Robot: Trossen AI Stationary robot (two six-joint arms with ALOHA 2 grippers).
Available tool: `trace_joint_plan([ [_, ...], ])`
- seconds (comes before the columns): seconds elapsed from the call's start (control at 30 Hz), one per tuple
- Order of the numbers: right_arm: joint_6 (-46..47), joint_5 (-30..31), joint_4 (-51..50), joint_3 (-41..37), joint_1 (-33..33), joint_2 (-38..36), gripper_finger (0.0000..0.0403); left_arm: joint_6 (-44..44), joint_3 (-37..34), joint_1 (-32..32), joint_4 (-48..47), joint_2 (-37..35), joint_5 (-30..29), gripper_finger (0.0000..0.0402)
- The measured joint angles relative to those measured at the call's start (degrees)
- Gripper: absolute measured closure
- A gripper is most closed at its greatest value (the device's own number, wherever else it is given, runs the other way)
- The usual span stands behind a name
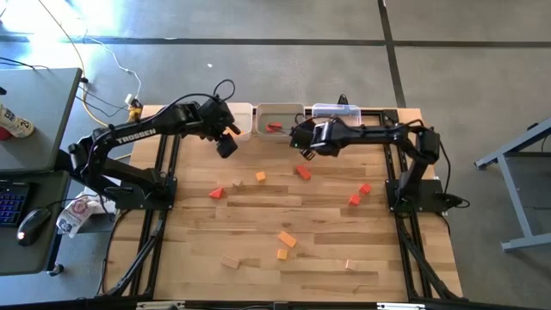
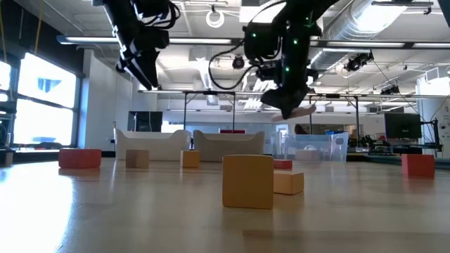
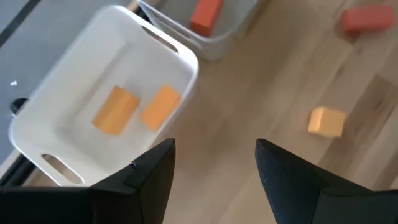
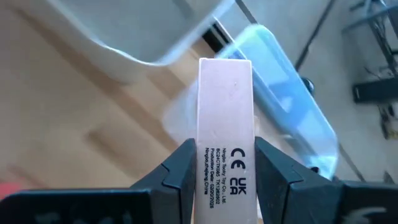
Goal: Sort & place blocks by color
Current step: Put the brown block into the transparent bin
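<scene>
Sorted: two orange blocks (image 3: 137, 109) in white bin (image 3: 180, 59); one red block (image 1: 274, 127) in middle bin (image 1: 280, 110).
Right tool (image 4: 224, 165): clamped on pale bar (image 4: 225, 124), near clear bin (image 4: 292, 106).
Left tool (image 3: 214, 165): apart, empty, above white bin.
Left: about eleven loose blocks on bench (image 1: 327, 232).

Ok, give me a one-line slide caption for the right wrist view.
Right claw shut on a pale wooden bar, held above the table edge near the clear blue-tinted bin.
</scene>
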Motion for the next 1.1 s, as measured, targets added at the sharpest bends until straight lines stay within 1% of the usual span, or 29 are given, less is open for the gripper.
trace_joint_plan([
  [0.13, -3.68, -1.58, -0.54, 0.00, -4.56, 0.00, 0.0301, 0.00, -2.64, -1.47, -0.48, 0.00, 0.01, 0.0193],
  [0.23, -8.57, -2.96, 0.25, 0.00, -7.68, 0.00, 0.0301, -0.04, -4.34, -2.44, -0.88, 0.04, -0.03, 0.0193],
  [0.37, -14.50, -7.21, 1.64, 0.00, -11.91, 0.00, 0.0301, -0.17, -5.94, -3.88, -0.86, 0.04, 0.06, 0.0193],
  [0.43, -17.41, -9.24, 2.04, 0.00, -14.16, 0.00, 0.0301, -0.14, -6.28, -4.61, -1.29, 0.04, 1.11, 0.0193],
  [0.63, -22.14, -15.98, 2.11, 0.00, -20.01, 0.00, 0.0301, 0.40, -7.30, -8.45, -3.01, 0.04, 5.86, 0.0193],
  [0.73, -23.96, -18.59, 2.59, 0.00, -22.21, 0.02, 0.0301, 0.80, -7.32, -11.18, -5.37, 0.04, 6.07, 0.0193],
  [0.83, -24.35, -20.96, 2.81, 0.00, -24.16, 0.02, 0.0301, -2.78, -7.32, -13.98, -6.16, 0.04, 6.07, 0.0193],
  [1.0, -26.94, -22.90, 2.86, 0.00, -26.23, 0.04, 0.0301, -11.46, -7.32, -18.02, -7.36, 0.02, 6.12, 0.0193],
  [1.1, -28.43, -23.05, 2.84, 0.00, -27.08, 0.04, 0.0289, -17.74, -7.32, -19.92, -9.36, 0.02, 6.04, 0.0193],
])
